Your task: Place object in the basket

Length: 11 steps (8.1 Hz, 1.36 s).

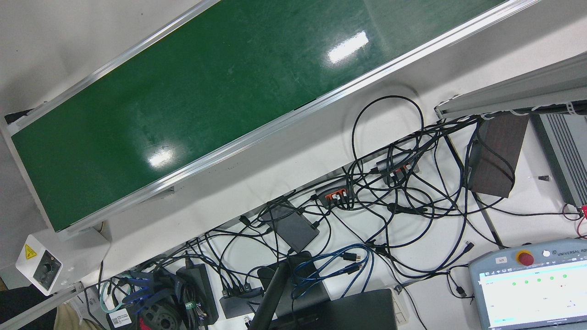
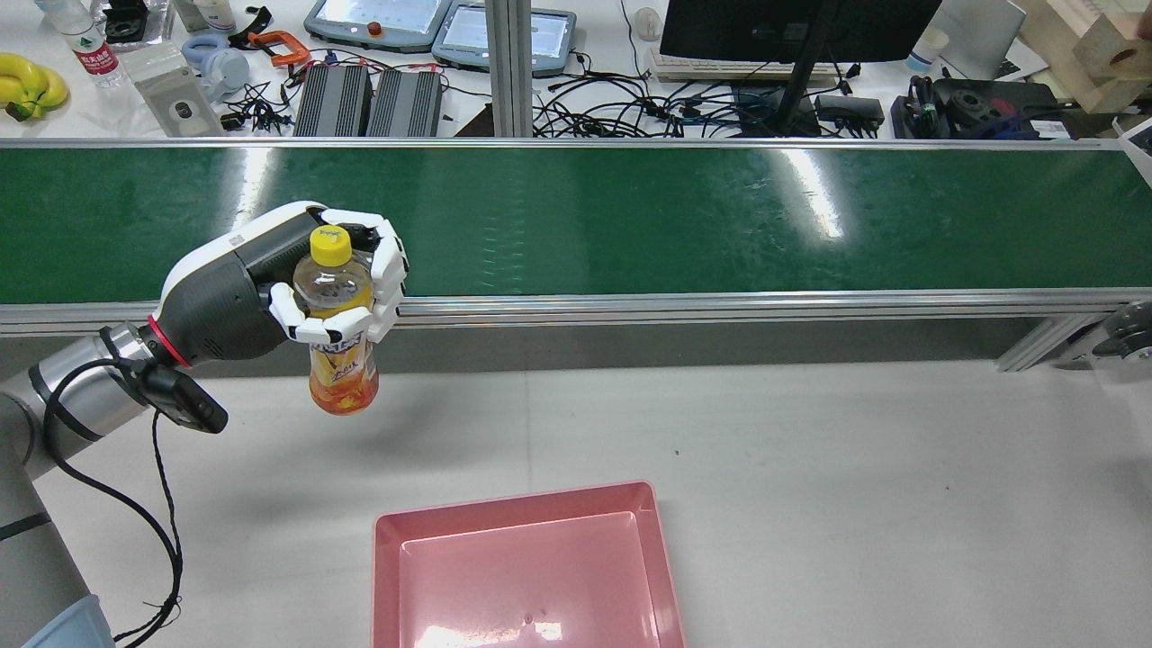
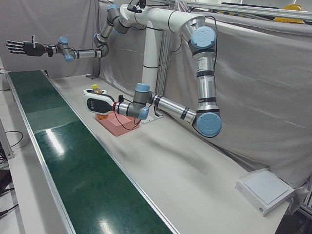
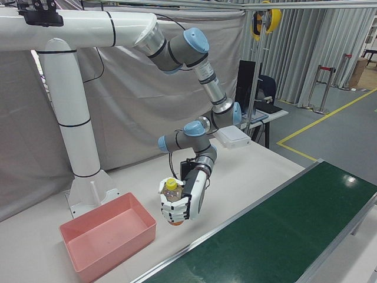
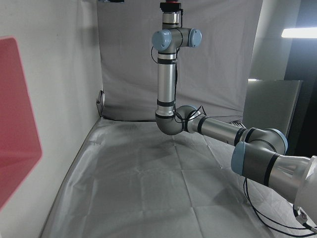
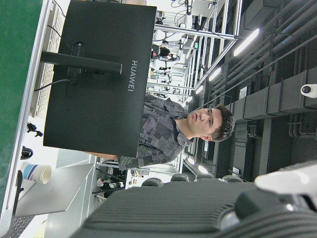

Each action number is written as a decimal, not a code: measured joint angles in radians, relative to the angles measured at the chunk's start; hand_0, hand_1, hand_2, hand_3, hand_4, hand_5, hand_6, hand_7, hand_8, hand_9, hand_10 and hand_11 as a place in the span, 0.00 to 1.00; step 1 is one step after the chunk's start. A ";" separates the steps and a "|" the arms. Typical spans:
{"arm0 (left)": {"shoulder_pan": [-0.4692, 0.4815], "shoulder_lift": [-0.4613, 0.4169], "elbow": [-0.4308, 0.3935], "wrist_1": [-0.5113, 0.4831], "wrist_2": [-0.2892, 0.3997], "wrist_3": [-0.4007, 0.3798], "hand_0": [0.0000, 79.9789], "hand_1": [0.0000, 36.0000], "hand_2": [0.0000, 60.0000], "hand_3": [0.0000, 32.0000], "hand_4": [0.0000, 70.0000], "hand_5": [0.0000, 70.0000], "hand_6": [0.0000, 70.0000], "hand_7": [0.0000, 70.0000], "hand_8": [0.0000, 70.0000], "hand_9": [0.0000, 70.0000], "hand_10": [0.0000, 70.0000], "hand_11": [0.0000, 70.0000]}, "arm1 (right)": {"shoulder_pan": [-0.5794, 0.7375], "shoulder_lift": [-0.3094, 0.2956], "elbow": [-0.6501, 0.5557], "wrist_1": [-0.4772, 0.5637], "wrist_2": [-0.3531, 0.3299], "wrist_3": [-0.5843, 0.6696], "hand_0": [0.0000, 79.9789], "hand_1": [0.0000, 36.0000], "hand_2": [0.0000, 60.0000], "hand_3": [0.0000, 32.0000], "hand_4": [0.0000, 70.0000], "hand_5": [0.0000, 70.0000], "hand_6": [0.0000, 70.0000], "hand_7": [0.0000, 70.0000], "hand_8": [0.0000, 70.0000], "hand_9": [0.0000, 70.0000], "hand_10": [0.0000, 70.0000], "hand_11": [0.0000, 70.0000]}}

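My white left hand [image 2: 297,279] is shut on an upright bottle of orange drink with a yellow cap [image 2: 340,360]. It holds the bottle in the air above the white table, beside the near rail of the conveyor. The pink basket [image 2: 387,540] lies on the table, below and to the right of the bottle in the rear view, and is empty. The hand [image 4: 187,197], bottle [image 4: 171,186] and basket [image 4: 88,259] also show in the right-front view. My dark right hand [image 3: 22,47] is stretched out far off over the belt's end, fingers spread, holding nothing.
The long green conveyor belt [image 2: 630,216] runs across behind the table, with metal rails. Beyond it a bench holds cables, a monitor [image 2: 792,27] and teach pendants. A white box [image 3: 265,190] sits at the table's near corner in the left-front view.
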 measured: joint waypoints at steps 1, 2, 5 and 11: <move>0.034 -0.008 -0.016 0.008 0.000 0.021 0.80 0.72 1.00 0.00 1.00 1.00 1.00 1.00 1.00 1.00 1.00 1.00 | 0.000 0.000 0.000 0.000 0.000 0.000 0.00 0.00 0.00 0.00 0.00 0.00 0.00 0.00 0.00 0.00 0.00 0.00; 0.074 -0.012 -0.062 0.039 0.000 0.059 0.80 0.69 1.00 0.00 1.00 1.00 1.00 1.00 1.00 1.00 1.00 1.00 | 0.000 0.000 0.000 0.000 0.000 0.000 0.00 0.00 0.00 0.00 0.00 0.00 0.00 0.00 0.00 0.00 0.00 0.00; 0.237 -0.018 -0.183 0.108 -0.011 0.162 0.85 0.55 1.00 0.00 1.00 1.00 1.00 1.00 1.00 1.00 1.00 1.00 | 0.000 0.000 0.000 0.000 0.000 0.000 0.00 0.00 0.00 0.00 0.00 0.00 0.00 0.00 0.00 0.00 0.00 0.00; 0.301 -0.008 -0.200 0.099 -0.009 0.181 0.79 0.25 0.00 0.00 0.00 0.58 0.16 0.60 0.20 0.37 0.45 0.67 | 0.000 0.000 0.000 0.000 0.000 0.001 0.00 0.00 0.00 0.00 0.00 0.00 0.00 0.00 0.00 0.00 0.00 0.00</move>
